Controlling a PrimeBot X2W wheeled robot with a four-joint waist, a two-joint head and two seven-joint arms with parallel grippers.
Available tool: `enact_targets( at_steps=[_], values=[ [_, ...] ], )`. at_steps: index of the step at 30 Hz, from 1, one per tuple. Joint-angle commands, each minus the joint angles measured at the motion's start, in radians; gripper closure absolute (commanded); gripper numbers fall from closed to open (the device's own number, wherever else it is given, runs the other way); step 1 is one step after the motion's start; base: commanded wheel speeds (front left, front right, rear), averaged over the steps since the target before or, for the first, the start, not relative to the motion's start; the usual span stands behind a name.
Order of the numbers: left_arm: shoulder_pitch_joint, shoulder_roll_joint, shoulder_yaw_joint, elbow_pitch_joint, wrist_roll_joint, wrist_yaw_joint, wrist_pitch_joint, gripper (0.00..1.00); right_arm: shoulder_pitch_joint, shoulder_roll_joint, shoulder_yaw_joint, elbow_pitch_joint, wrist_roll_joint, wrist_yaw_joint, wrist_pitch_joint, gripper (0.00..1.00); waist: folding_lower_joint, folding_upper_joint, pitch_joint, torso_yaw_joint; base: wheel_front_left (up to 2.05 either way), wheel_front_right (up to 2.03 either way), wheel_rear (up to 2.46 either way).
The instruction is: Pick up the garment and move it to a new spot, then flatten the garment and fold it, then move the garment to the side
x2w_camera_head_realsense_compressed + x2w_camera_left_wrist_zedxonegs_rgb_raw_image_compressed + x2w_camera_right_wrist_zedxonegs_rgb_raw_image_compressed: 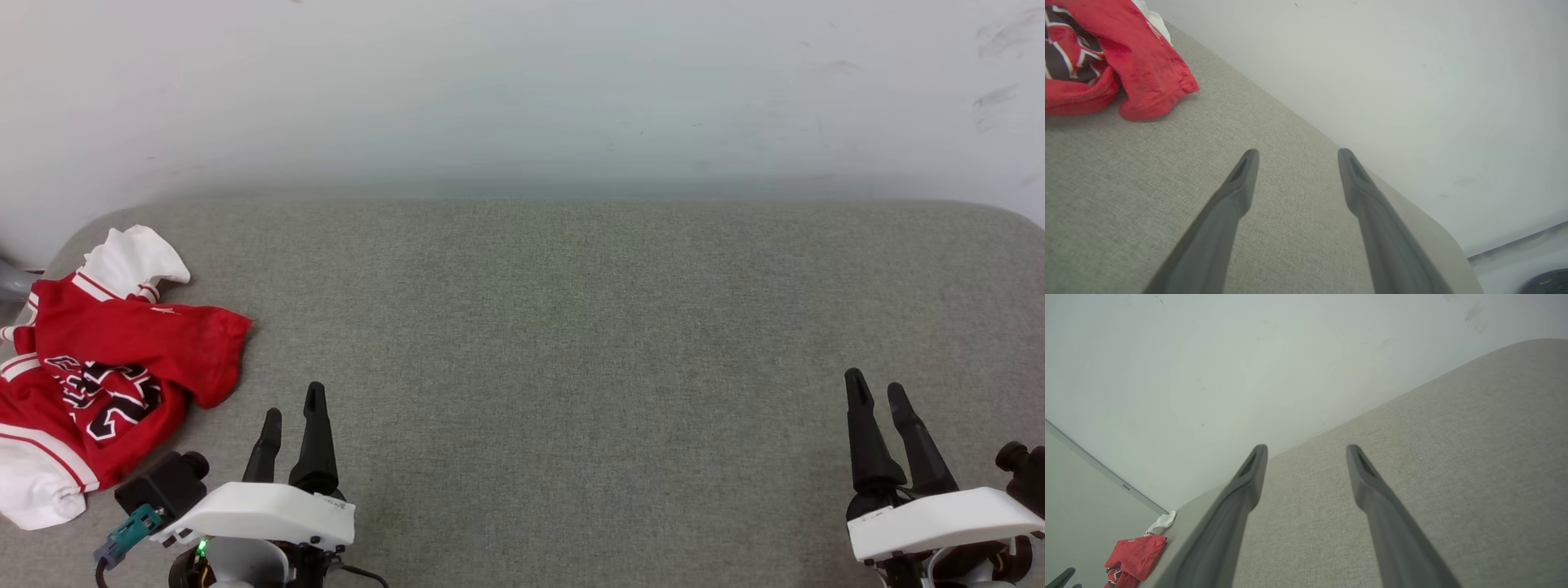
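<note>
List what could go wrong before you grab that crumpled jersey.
1. The red jersey lies bunched at the left edge of the grey padded surface; a sideways nudge from the open left gripper might push it off.
2. Pinching the heap may catch only one layer, so it lifts tangled.
3. The right gripper sits far across, a long reach.

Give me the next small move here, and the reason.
Probably swing the left gripper leftward to the jersey: it lies crumpled and untouched at the left edge of the grey surface, that open gripper is nearest, and the right gripper sits far off.
</note>
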Motion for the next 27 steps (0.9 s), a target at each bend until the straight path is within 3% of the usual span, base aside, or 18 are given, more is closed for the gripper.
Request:
enact_targets(
  at_steps=[1,27],
  values=[
    [0.001,0.002,-0.007,-0.016,0.039,0.007,-0.012,0.00,-0.002,0.000,0.003,-0.012,-0.038,0.000,-0.012,0.00,0.0000,0.0000,0.000,0.001,0.00,0.00,0.00],
    [0.021,0.003,-0.047,-0.026,0.331,0.046,-0.080,0.00,0.023,0.001,0.016,-0.039,-0.314,0.000,-0.079,0.00,0.0000,0.0000,0.000,0.007,0.00,0.00,0.00]
  ],
)
